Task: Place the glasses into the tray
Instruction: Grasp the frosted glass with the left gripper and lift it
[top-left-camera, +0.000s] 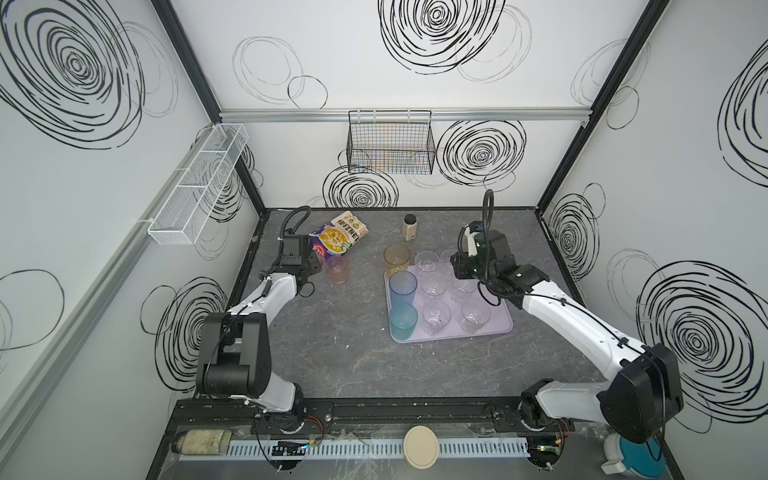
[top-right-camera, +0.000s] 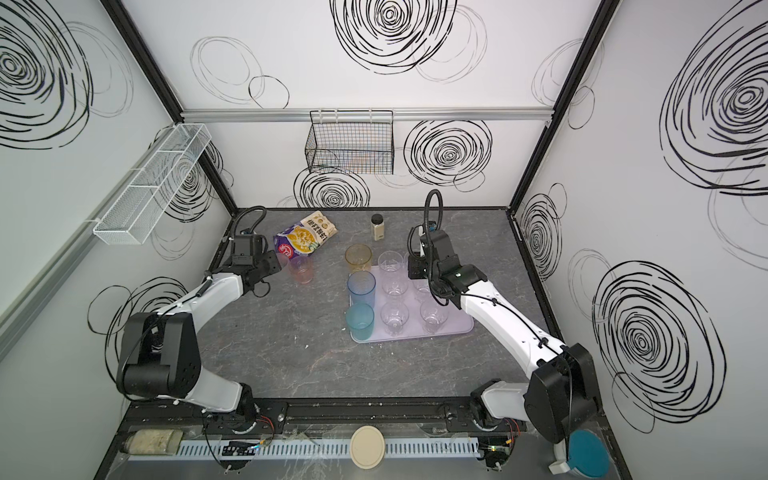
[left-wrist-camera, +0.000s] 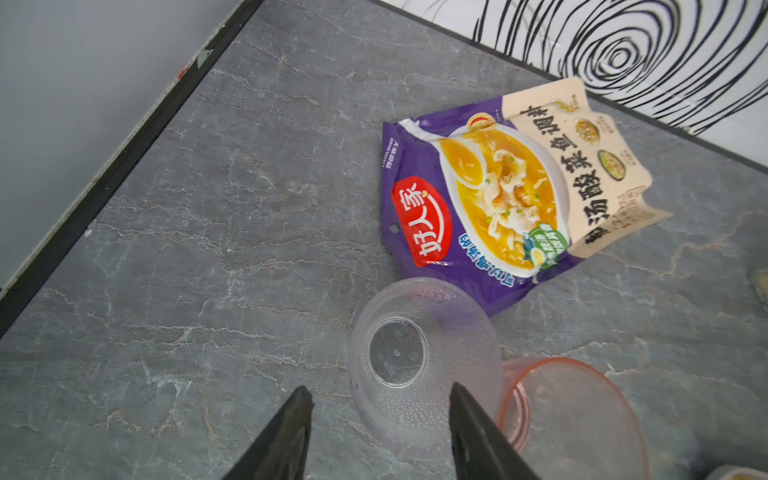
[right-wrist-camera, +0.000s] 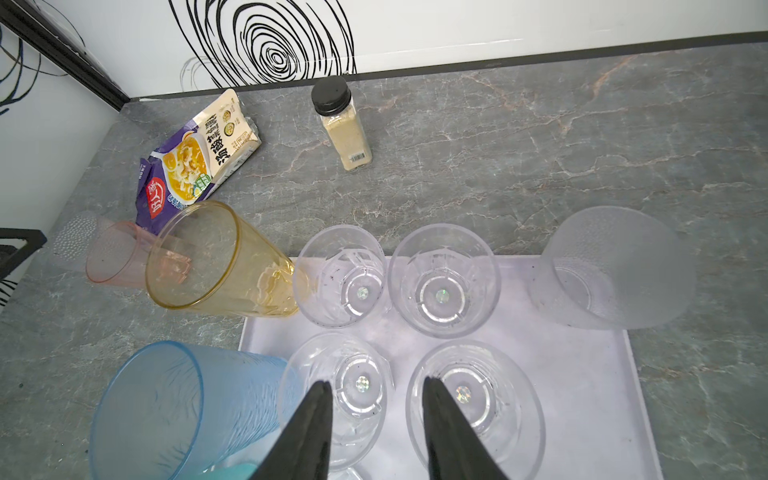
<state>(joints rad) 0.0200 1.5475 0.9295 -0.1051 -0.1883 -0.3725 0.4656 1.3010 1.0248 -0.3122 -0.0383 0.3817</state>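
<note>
lavender plastic tray lies just right of the table's centre. a teal glass stands at its 7 o'clock corner and a blue glass at 9 o'clock, with clear glasses upright over the rest. the right claw hovers released above the clear ones, gripping nothing. an amber glass stands at the tray's 11 o'clock corner. farther toward 9 o'clock, on bare table, a pink glass stands just beside a frosted glass. the left claw straddles the frosted one, jaws apart, not clenched. beyond lie a seasoning packet and a black-capped jar.
</note>
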